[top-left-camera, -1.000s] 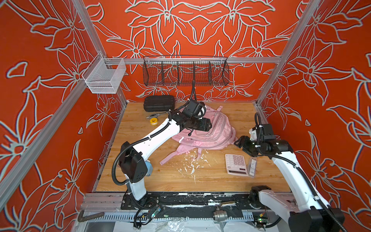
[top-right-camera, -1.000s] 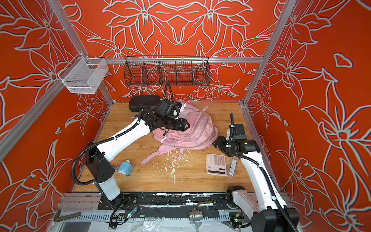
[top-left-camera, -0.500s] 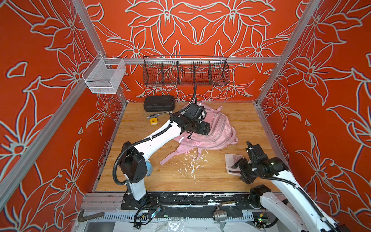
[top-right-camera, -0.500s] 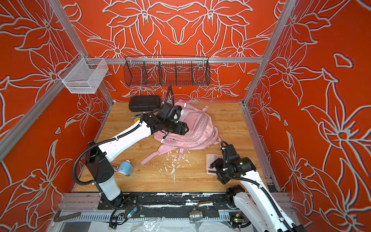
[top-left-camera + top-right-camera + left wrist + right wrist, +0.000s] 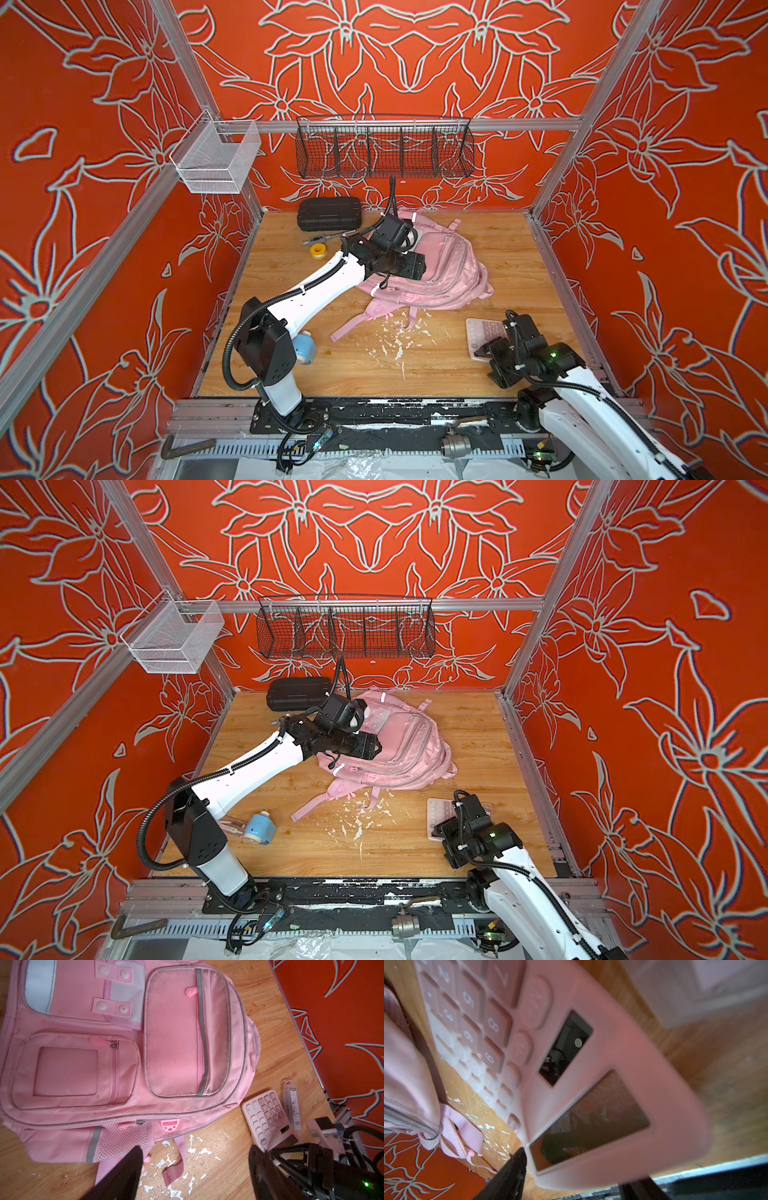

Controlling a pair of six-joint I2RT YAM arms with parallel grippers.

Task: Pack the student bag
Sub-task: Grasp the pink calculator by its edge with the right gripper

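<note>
Right hand [image 5: 577, 1167] dropped, straddling near edge of calculator [image 5: 623, 1053]

We see the student bag [image 5: 72, 1022] as soft, matt pink woven cloth, grimy along its piping, with a mesh pocket [image 5: 172, 1039] and a faintly shiny clear window patch [image 5: 65, 1071]. The calculator [image 5: 633, 1064] is smooth pink plastic, and its display [image 5: 589, 1118] is glossy and mirror-like. The tabletop [image 5: 270, 1022] is grained wood flecked with white flakes. The case [image 5: 329, 213] is ribbed black plastic. The black wire basket [image 5: 384, 151] and the white mesh basket [image 5: 216, 160] look like metal.
</note>
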